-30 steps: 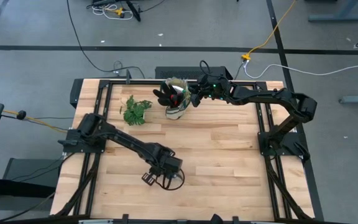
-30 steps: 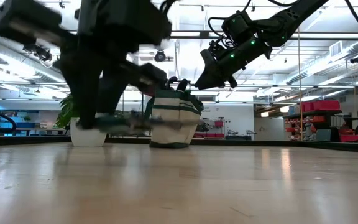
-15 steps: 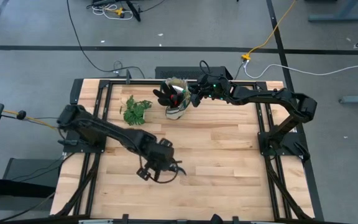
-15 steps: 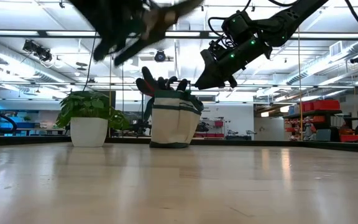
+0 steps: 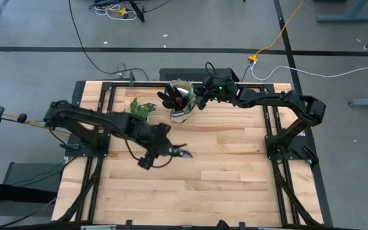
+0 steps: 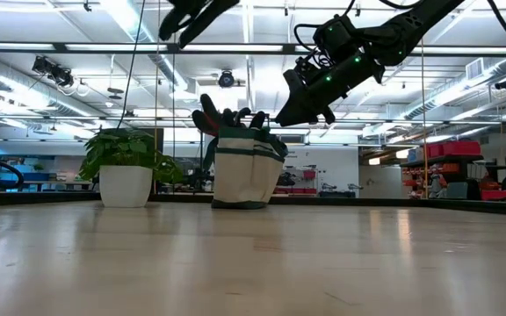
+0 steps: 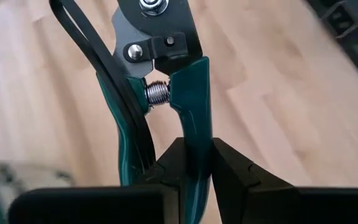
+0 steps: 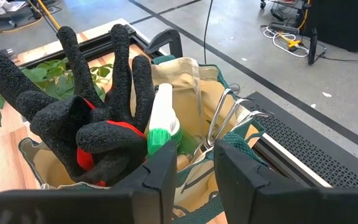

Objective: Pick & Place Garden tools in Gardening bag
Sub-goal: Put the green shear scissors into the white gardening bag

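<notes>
My left gripper (image 5: 166, 152) is shut on the pruning shears (image 5: 181, 152), which have teal handles and a black loop strap, high above the table's middle. It shows at the low view's top edge (image 6: 187, 12). The beige gardening bag (image 6: 246, 171) stands at the far edge (image 5: 181, 115). It holds the red-and-black glove (image 8: 98, 118), a white-and-green spray bottle and the rake's metal tines (image 8: 229, 112). My right gripper (image 8: 196, 168) sits at the bag's rim, its fingers nearly closed on it. My left gripper pinches one teal handle (image 7: 191, 118) of the shears between its two fingers, below the spring. The other handle (image 7: 124, 149) lies outside the fingers. The shears run on along the fingers, blades away, lifted clear of the table. My right gripper's fingers (image 8: 235, 174) come slanting down from the right onto the bag's green-trimmed rim (image 8: 197, 198). They hide the place of contact. The bag stands upright on the table.
A leafy green plant (image 5: 139, 110) in a white pot (image 6: 125, 186) stands left of the bag. The wooden tabletop (image 5: 235, 172) lies bare on the near and right sides. Black frame rails (image 5: 270, 128) run along the table's edges.
My left gripper has risen from the table's near middle with the shears and gone toward the far edge. The shears are lifted clear. In the low view the gripper has climbed to the picture's top.
</notes>
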You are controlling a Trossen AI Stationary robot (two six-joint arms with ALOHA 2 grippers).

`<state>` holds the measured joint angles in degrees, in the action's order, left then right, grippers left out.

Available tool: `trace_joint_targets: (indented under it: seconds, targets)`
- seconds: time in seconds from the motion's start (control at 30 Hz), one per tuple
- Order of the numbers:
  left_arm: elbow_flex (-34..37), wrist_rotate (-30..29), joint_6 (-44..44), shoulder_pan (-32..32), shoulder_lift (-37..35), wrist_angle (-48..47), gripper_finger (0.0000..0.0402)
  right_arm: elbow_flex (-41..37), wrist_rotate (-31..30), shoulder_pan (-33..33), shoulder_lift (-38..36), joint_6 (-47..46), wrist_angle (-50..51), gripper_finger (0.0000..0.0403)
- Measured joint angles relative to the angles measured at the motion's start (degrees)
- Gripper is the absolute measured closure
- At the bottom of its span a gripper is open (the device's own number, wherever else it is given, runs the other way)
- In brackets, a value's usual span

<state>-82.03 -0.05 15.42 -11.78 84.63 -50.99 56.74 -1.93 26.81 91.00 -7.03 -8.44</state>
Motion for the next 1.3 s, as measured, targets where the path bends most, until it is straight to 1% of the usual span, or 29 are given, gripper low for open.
trace_joint_targets:
  seconds: [0.1,0.3,0.63,0.93,1.0,1.07,1.13,1.17,1.3]
  targets:
    - [0.0,-0.9,0.2,2.2,-1.3,-0.4,0.0347,0.0,0.0,0.0,0.0,0.0,0.0,0.0295]
    - [0.0,-0.6,1.4,6.7,-4.0,-1.0,0.0347,0.0,0.0,0.0,0.0,0.0,0.0,0.0295]
    - [0.0,5.1,3.2,16.2,-7.9,-0.8,0.0347,0.0,0.0,0.0,0.0,0.0,0.4,0.0295]
    - [0.0,6.0,3.2,24.3,-7.9,-0.4,0.0347,0.0,0.6,0.0,0.0,0.0,0.5,0.0295]
    - [0.3,7.7,3.3,25.8,-7.9,0.5,0.0347,0.0,1.4,0.0,0.0,0.0,0.5,0.0295]
    - [2.2,9.5,3.5,27.3,-8.5,3.4,0.0347,0.0,1.5,0.0,0.0,0.0,0.5,0.0295]
    - [5.6,10.9,3.4,29.0,-9.8,5.6,0.0347,0.0,1.5,0.0,0.0,0.0,0.5,0.0295]
    - [7.5,11.5,3.3,29.7,-10.5,8.3,0.0347,0.0,1.5,0.0,0.0,0.0,0.5,0.0295]
    - [15.5,10.2,2.3,32.6,-12.9,18.0,0.0347,0.0,1.4,0.0,0.0,0.0,0.5,0.0295]
